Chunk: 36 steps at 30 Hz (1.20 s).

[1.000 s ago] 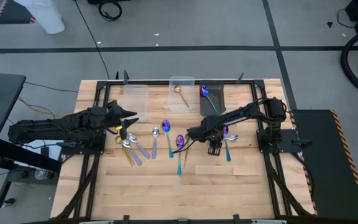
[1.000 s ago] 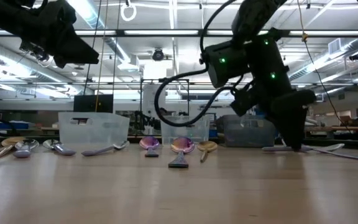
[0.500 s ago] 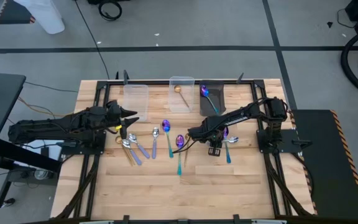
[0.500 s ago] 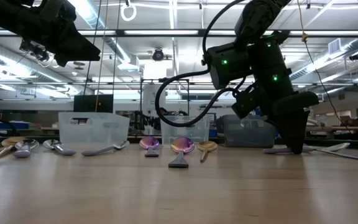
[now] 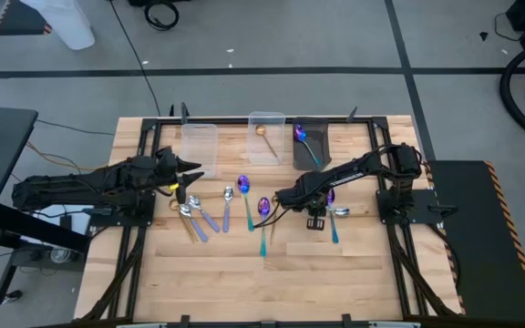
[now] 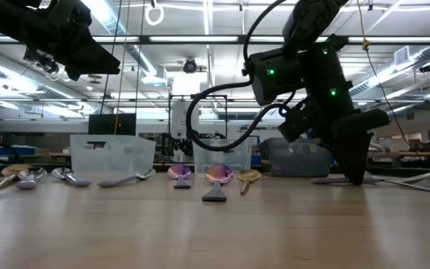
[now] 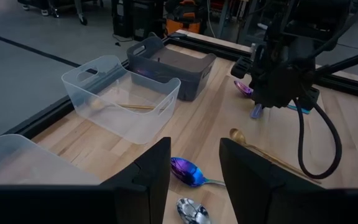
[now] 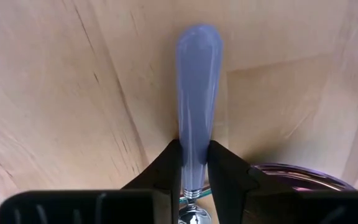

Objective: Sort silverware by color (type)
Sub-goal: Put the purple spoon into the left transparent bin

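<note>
1. Sorting barely begun: one gold spoon [image 5: 264,135] in the middle clear bin [image 5: 267,118], one iridescent spoon [image 5: 304,139] in the dark bin [image 5: 323,157] at the bench's far edge.
2. Right gripper [image 8: 194,167] clamps a lavender spoon handle [image 8: 196,93] mid-bench, right side.
3. Left gripper [image 7: 194,174] open, waiting over the left side.
4. About eight spoons [image 5: 206,211] left.

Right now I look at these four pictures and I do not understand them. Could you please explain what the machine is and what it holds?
It is a robot with two dark arms at a wooden table. One picture looks down from above, one looks level across the tabletop, and two come from cameras on the arms' wrists. Small spoons lie scattered on the table: silver, gold and purple-blue. Three bins stand along the far edge. The left arm waits over the left side with open, empty jaws. The right arm reaches down right of the middle, its jaws closed on one spoon's pale blue handle.
</note>
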Motion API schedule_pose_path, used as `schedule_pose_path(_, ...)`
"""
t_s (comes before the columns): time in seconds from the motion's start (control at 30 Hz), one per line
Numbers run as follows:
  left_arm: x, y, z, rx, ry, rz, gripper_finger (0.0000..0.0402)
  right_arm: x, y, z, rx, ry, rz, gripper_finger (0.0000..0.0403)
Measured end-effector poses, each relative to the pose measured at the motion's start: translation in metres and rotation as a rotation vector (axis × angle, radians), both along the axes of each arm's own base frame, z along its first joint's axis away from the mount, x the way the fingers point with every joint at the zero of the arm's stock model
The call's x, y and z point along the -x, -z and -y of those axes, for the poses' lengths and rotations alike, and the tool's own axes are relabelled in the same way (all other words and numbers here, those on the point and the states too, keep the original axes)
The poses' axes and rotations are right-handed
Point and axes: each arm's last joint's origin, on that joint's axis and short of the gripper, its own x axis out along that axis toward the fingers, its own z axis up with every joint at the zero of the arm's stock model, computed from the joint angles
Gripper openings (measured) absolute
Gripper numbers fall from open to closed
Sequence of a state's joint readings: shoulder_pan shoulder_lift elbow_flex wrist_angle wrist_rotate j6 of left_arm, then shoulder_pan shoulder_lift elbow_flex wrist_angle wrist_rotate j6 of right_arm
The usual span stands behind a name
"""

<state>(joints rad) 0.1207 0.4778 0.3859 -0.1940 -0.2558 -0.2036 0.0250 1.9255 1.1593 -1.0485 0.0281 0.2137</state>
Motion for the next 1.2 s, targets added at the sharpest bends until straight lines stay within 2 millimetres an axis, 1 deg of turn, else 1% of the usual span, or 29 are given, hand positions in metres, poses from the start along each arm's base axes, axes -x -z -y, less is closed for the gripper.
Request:
schedule_pose_path(0.23, 0.0, 0.0, 0.0, -0.002, 0.001, 0.0, 0.0146, -0.01, -0.011, 0.001, 0.035, -0.013, 0.023, 0.0072)
schedule_pose_path(0.8, 0.0, 0.002, 0.001, -0.006, 0.027, -0.022, 0.0146, -0.023, -0.038, 0.001, 0.039, -0.016, 0.042, 0.0071)
schedule_pose_path(0.87, 0.0, 0.002, 0.001, 0.0, 0.053, -0.029, 0.0146, -0.025, -0.04, 0.001, 0.039, -0.013, 0.048, 0.0071)
schedule_pose_path(0.93, 0.0, 0.003, 0.003, -0.01, 0.126, -0.047, 0.0146, -0.027, -0.044, 0.003, 0.043, 0.014, 0.058, 0.0071)
schedule_pose_path(1.03, -0.001, 0.008, 0.007, -0.019, 0.271, -0.105, 0.0146, -0.033, -0.052, 0.01, 0.028, 0.116, 0.093, 0.0072)
schedule_pose_path(1.2, -0.009, 0.013, 0.015, -0.068, 0.364, -0.158, 0.0146, -0.046, -0.066, 0.022, -0.01, 0.255, 0.193, 0.0074)
